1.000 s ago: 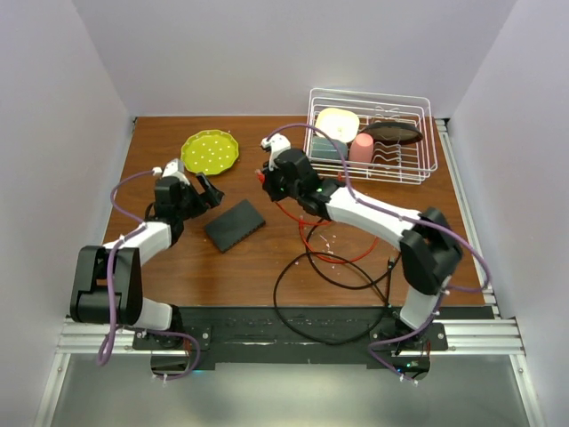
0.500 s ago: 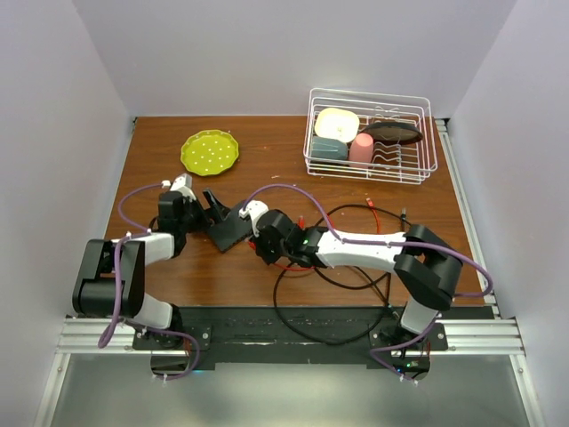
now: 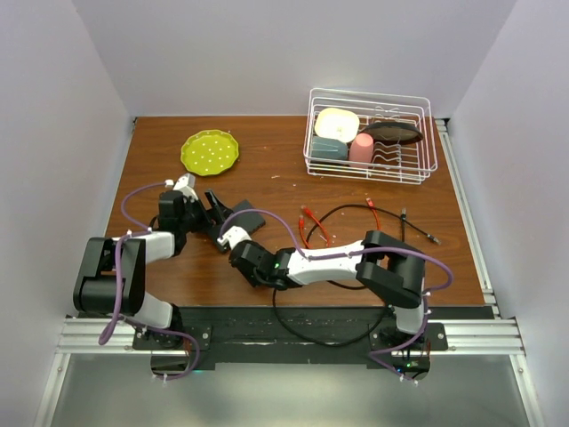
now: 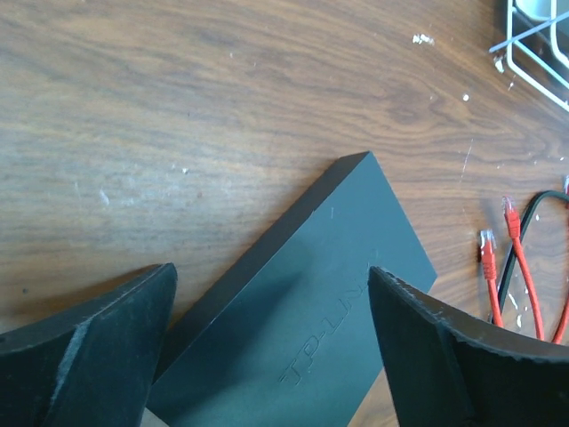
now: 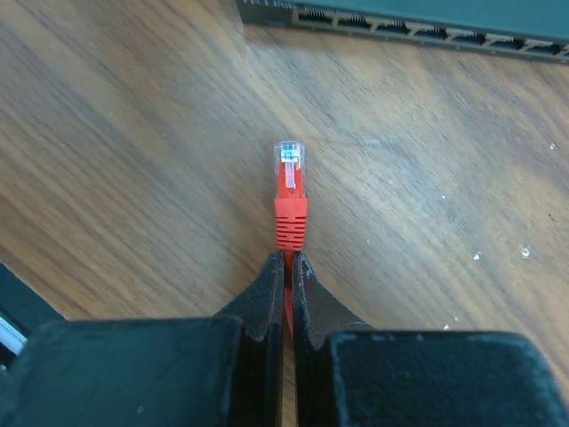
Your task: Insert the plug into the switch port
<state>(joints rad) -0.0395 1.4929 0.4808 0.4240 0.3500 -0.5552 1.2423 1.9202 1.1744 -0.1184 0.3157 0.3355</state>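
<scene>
"Red plug [image 5: 289, 182], clamped at its tail in the right pincer [image 5: 287, 260], nose aimed at the switch port [image 5: 391, 25] row but well short of it."

"And the left pincer [image 4: 271, 269]?"

"Apart, astride the switch [image 4: 311, 302]; whether either finger touches it, I can't tell."

"Risk?"

"If the switch isn't braced, a push could slide it over the tabletop [image 5: 133, 133]. Held only by its tail, the plug may tilt and jam on the port's rim."
</scene>
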